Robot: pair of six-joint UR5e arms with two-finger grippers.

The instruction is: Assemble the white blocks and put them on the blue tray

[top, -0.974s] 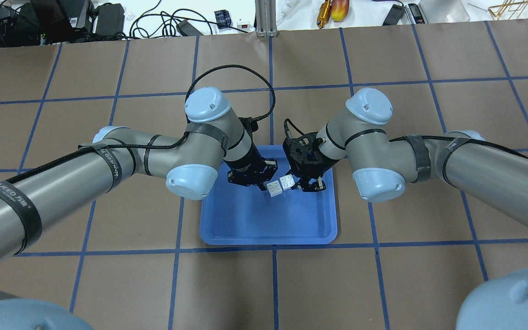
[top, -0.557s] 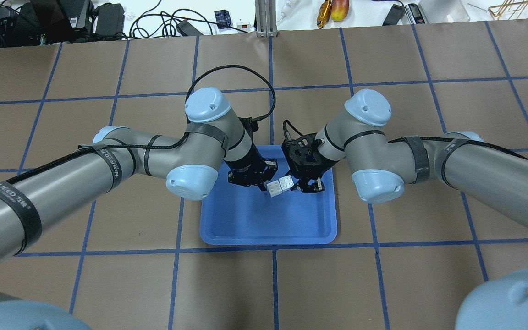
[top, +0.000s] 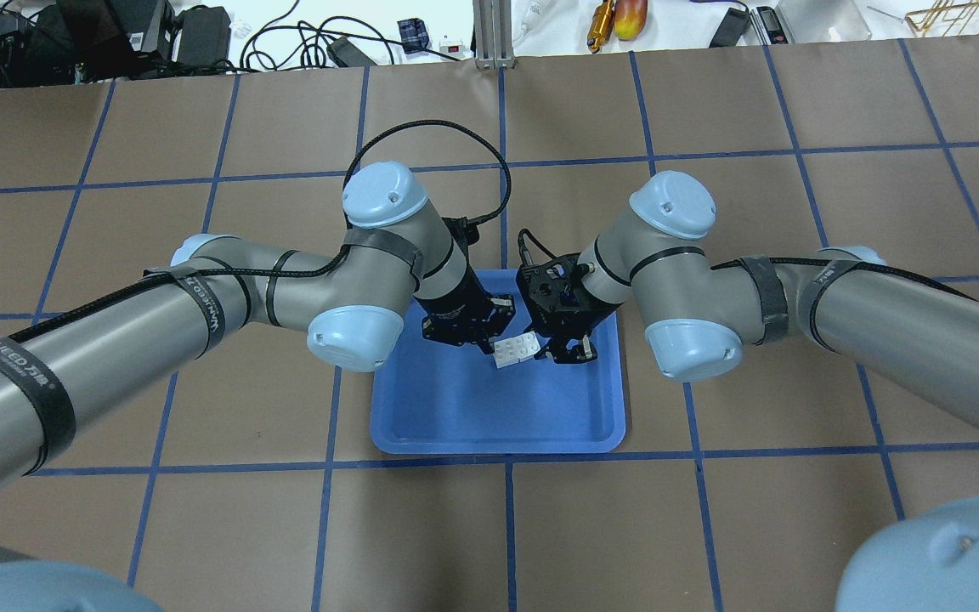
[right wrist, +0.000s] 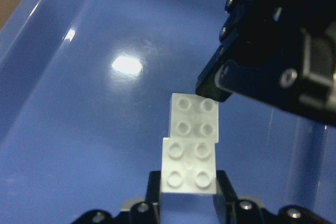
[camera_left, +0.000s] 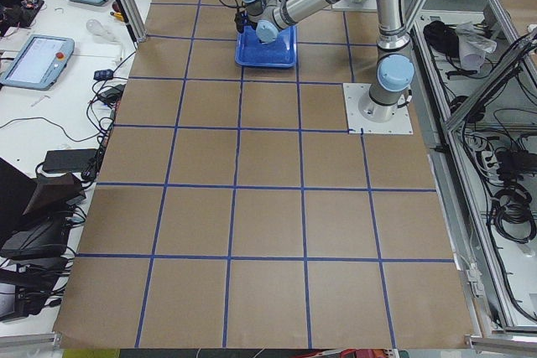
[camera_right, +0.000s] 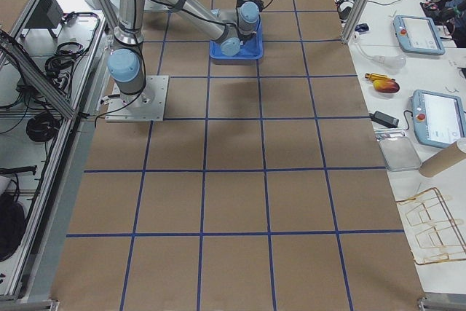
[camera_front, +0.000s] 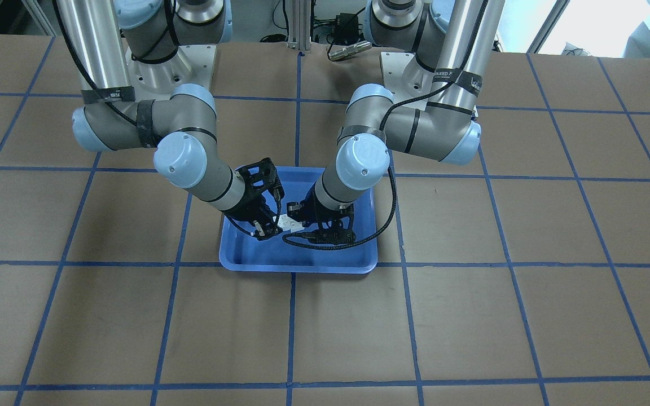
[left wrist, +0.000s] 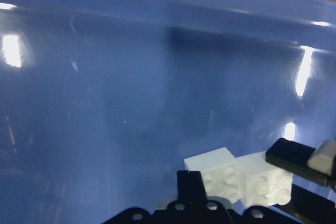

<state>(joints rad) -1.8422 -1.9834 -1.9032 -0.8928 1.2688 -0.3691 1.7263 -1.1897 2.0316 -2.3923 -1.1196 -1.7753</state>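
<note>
The two white blocks (top: 515,348) sit side by side as a short, slightly offset bar, resting on the blue tray (top: 498,416). My left gripper (top: 494,344) is shut beside the left block (left wrist: 215,174). My right gripper (top: 542,347) is shut on the right block (right wrist: 189,166). In the right wrist view the other block (right wrist: 193,116) touches mine, with one of the left gripper's fingers (right wrist: 215,85) against its far corner. In the front view the blocks (camera_front: 290,224) lie between both grippers, on the tray (camera_front: 297,256).
The tray lies at the middle of a brown paper table with a blue tape grid (top: 506,527). Cables, tools and power supplies (top: 200,34) lie beyond the far edge. Both forearms span the near left and near right of the table.
My right gripper has moved left with its block and pressed it against the left block; the two now read as one bar. The left arm has barely moved.
</note>
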